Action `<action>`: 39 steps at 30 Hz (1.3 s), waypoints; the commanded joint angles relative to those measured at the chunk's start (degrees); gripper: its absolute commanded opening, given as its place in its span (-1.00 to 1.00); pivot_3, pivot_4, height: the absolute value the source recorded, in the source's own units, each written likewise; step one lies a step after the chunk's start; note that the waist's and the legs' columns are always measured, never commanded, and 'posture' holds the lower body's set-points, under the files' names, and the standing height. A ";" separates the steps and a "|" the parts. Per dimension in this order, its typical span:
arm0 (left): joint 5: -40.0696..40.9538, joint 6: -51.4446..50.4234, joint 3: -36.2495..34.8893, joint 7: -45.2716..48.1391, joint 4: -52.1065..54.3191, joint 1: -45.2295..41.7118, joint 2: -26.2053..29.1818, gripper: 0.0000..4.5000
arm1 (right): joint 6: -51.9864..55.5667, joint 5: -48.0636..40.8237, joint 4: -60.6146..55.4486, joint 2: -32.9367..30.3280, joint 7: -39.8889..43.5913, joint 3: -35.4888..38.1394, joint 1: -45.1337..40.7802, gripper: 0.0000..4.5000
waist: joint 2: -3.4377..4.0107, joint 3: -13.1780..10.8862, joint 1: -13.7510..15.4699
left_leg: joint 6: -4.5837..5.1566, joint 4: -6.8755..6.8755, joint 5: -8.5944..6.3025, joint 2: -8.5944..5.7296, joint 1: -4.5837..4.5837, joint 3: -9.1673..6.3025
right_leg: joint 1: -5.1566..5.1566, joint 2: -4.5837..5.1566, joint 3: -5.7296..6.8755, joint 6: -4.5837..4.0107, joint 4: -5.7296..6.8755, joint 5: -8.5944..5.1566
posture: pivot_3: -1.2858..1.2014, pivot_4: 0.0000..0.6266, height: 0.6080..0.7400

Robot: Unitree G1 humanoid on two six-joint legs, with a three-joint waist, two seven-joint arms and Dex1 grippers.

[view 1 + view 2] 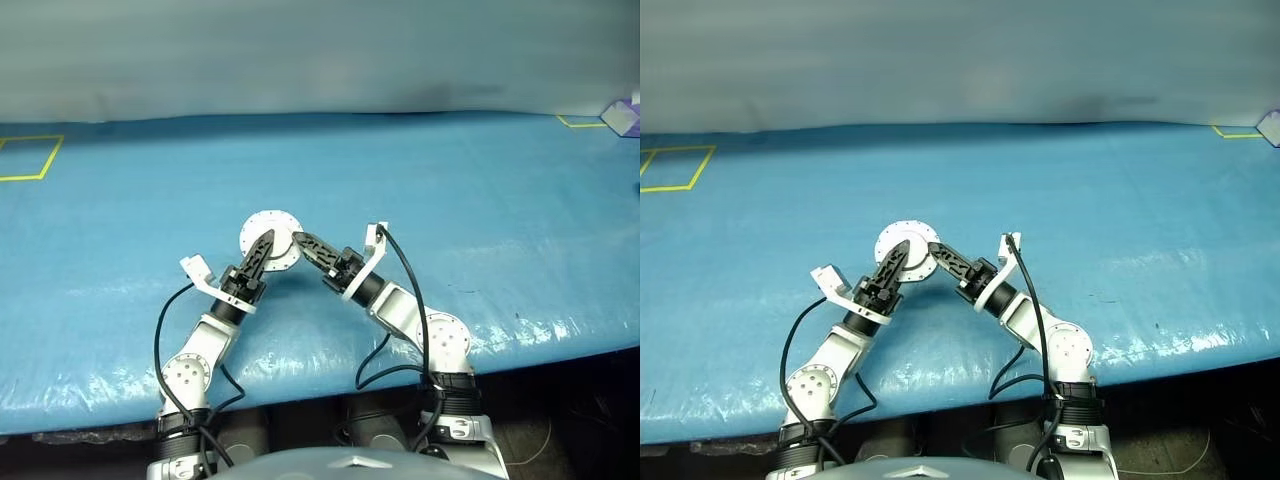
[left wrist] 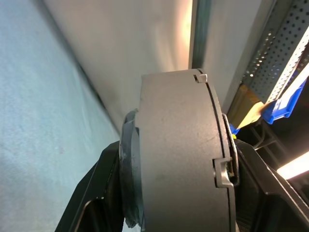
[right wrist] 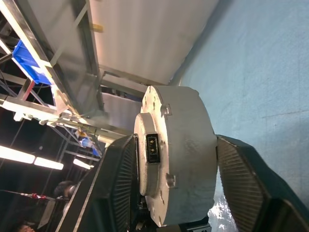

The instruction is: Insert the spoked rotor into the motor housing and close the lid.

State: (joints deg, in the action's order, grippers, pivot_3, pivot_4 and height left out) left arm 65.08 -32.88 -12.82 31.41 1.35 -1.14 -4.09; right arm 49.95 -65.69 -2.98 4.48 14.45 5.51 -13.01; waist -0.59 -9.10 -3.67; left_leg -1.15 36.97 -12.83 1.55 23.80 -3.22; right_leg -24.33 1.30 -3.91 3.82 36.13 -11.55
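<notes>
The motor housing (image 1: 270,236) is held flat just above the blue table, its round flanged face (image 1: 906,243) turned toward my head. My left gripper (image 1: 266,243) is shut on it, one finger (image 2: 96,193) against each flat side of the grey case (image 2: 178,154). My right gripper (image 1: 303,242) reaches in from the other side. It is open and straddles the case (image 3: 186,154), with a slim gap beside one finger (image 3: 241,183). The case looks closed, and I cannot tell the lid apart from it. The spoked rotor is hidden.
A blue plastic-covered table (image 1: 450,200) spreads wide to both sides. Yellow tape squares mark its far left (image 1: 30,158) and far right (image 1: 580,122) corners. A pale box (image 1: 622,116) sits at the far right edge. The table's front edge (image 1: 520,350) runs close to my arms.
</notes>
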 commanded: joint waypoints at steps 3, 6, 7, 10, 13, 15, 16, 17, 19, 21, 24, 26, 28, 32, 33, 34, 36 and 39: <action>-2.72 3.06 0.14 -0.92 0.38 -0.57 -1.82 0.16 | -8.52 5.41 -1.87 2.83 -1.02 0.05 -1.03 0.55 | 0.00 0.00 0.00 | 0.00 0.01 0.00 0.00 0.00 0.00 | 0.01 0.00 0.00 0.01 0.00 0.01 | 0.03 -0.52 1.00; -6.51 8.78 -2.14 -4.83 -1.19 -1.60 -2.77 0.16 | -11.25 11.52 -1.41 0.63 -1.13 -2.21 -1.09 0.55 | 0.00 0.00 -0.03 | 0.00 -0.01 0.00 0.00 0.00 0.01 | -0.01 0.00 -0.01 0.01 0.00 0.02 | 0.03 -0.52 1.00; -8.01 11.38 -3.43 -7.38 -2.12 -2.32 -3.02 0.16 | -11.42 13.54 -1.40 -0.70 -0.22 -3.40 -1.04 0.55 | 0.00 0.00 -0.03 | 0.00 -0.02 0.00 0.00 0.00 0.01 | -0.01 -0.01 -0.01 0.01 0.00 0.02 | 0.03 -0.52 1.00; -11.66 18.58 -6.74 -12.56 -3.82 -4.89 -2.53 0.16 | -10.90 18.81 -2.46 -5.06 3.18 -7.60 -0.19 0.55 | 0.00 0.00 0.01 | 0.00 0.00 0.00 0.03 -0.02 0.01 | -0.02 -0.05 -0.02 -0.03 0.01 0.06 | 0.03 -0.52 1.00; -12.24 22.27 -9.28 -17.06 -3.57 -8.59 -2.02 0.16 | -11.05 20.93 -2.23 -6.16 3.57 -8.57 0.94 0.55 | -0.03 0.00 0.35 | -0.01 0.03 0.00 0.02 0.00 0.01 | -0.01 -0.04 -0.02 -0.01 0.01 0.07 | 0.03 -0.52 1.00; -13.22 23.74 -10.75 -19.38 -5.00 -11.87 -0.94 0.16 | -11.16 21.65 -2.23 -6.27 4.17 -8.69 1.45 0.55 | -0.03 0.00 0.79 | -0.01 0.06 0.00 0.01 0.02 0.00 | 0.00 -0.04 -0.02 0.01 0.01 0.09 | 0.03 -0.52 1.00; -13.77 24.48 -11.75 -20.48 -6.74 -14.09 -0.08 0.16 | -11.28 22.26 -2.39 -6.42 4.50 -8.96 1.61 0.55 | -0.06 0.00 1.18 | -0.01 0.08 0.00 -0.01 0.03 0.00 | 0.02 -0.03 -0.03 0.04 -0.01 0.11 | 0.03 -0.52 1.00; -14.53 25.32 -12.66 -21.49 -8.69 -16.19 0.76 0.16 | -11.31 22.63 -2.47 -6.35 4.68 -9.01 1.71 0.55 | -0.08 0.01 1.47 | -0.01 0.11 0.00 -0.04 0.04 -0.01 | 0.04 -0.03 -0.03 0.08 -0.04 0.13 | 0.03 -0.52 1.00; -16.06 26.03 -13.96 -24.11 -12.46 -19.58 2.15 0.16 | -11.31 23.02 -2.51 -5.93 4.76 -8.80 1.76 0.55 | -0.10 0.02 1.57 | -0.01 0.15 0.00 -0.05 0.04 -0.02 | 0.10 -0.03 -0.03 0.17 -0.08 0.18 | 0.03 -0.52 1.00; -18.74 27.44 -15.26 -27.41 -18.45 -23.24 3.89 0.16 | -11.76 23.60 -2.84 -5.50 4.81 -8.83 1.70 0.55 | -0.10 0.02 1.55 | 0.00 0.15 0.00 -0.06 0.02 -0.01 | 0.13 -0.03 -0.05 0.22 -0.11 0.21 | 0.03 -0.52 1.00; -21.48 28.59 -16.14 -29.82 -24.43 -25.90 5.42 0.16 | -11.96 24.07 -3.12 -4.82 4.75 -8.44 1.80 0.55 | -0.10 0.01 1.31 | 0.00 0.12 0.00 -0.06 0.01 -0.02 | 0.13 -0.03 -0.05 0.27 -0.12 0.25 | 0.03 -0.52 1.00; -24.01 30.15 -16.53 -31.74 -27.96 -27.01 6.26 0.16 | -11.99 24.39 -3.30 -4.54 4.65 -8.23 2.04 0.55 | -0.11 0.02 1.45 | 0.01 0.07 0.00 -0.05 0.01 -0.04 | 0.11 -0.03 -0.03 0.34 -0.12 0.29 | 0.03 -0.52 1.00; -24.90 31.55 -17.26 -32.84 -28.67 -27.20 6.30 0.16 | -11.86 24.68 -3.50 -4.39 4.80 -8.08 2.34 0.55 | -0.11 0.03 1.39 | 0.00 0.07 0.00 -0.05 -0.05 -0.07 | 0.14 -0.05 -0.01 0.36 -0.08 0.30 | 0.03 -0.52 1.00; -25.71 33.54 -17.88 -33.38 -26.29 -25.21 6.19 0.16 | -11.47 25.07 -3.67 -4.38 4.92 -7.99 2.78 0.55 | -0.11 0.03 0.57 | 0.00 0.09 0.00 -0.04 -0.25 -0.05 | 0.36 -0.04 -0.03 0.27 -0.10 0.25 | 0.03 -0.52 1.00; -26.00 33.57 -17.67 -33.43 -25.55 -24.42 6.25 0.29 | -11.39 25.15 -3.63 -4.34 4.88 -7.99 2.73 0.56 | -0.11 0.03 0.27 | 0.00 0.09 0.00 -0.04 -0.28 -0.04 | 0.39 -0.04 -0.04 0.27 -0.10 0.25 | 0.03 -0.52 1.00; -26.52 33.74 -17.50 -34.13 -24.60 -23.57 6.18 0.43 | -11.29 25.18 -3.60 -4.30 4.85 -7.97 2.67 0.56 | -0.10 0.04 0.09 | 0.00 0.08 0.00 -0.03 -0.32 -0.05 | 0.42 -0.04 -0.03 0.25 -0.10 0.24 | 0.03 -0.52 1.00; -27.44 34.65 -17.63 -35.81 -22.59 -22.19 5.86 0.69 | -11.07 25.23 -3.50 -4.29 4.88 -8.04 2.52 0.56 | -0.10 0.04 -0.05 | 0.00 0.08 0.00 -0.02 -0.35 -0.05 | 0.44 -0.05 -0.04 0.26 -0.09 0.24 | 0.03 -0.52 1.00; -27.84 38.35 -19.75 -38.61 -19.99 -21.03 5.21 1.00 | -10.82 25.41 -3.18 -4.33 5.22 -8.20 2.26 0.56 | -0.10 0.04 -0.01 | 0.00 0.09 0.00 -0.01 -0.36 -0.07 | 0.46 -0.05 -0.02 0.25 -0.08 0.24 | 0.03 -0.52 1.00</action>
State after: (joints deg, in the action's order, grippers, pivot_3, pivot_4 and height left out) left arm 38.19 2.80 -30.83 -5.52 -21.32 -23.01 1.17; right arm 39.28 -39.83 -4.58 -0.12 18.88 -2.93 -10.05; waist -0.69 -9.06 -3.68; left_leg -1.15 37.06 -12.83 1.54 23.45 -3.28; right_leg -23.87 1.25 -3.93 4.07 36.05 -11.31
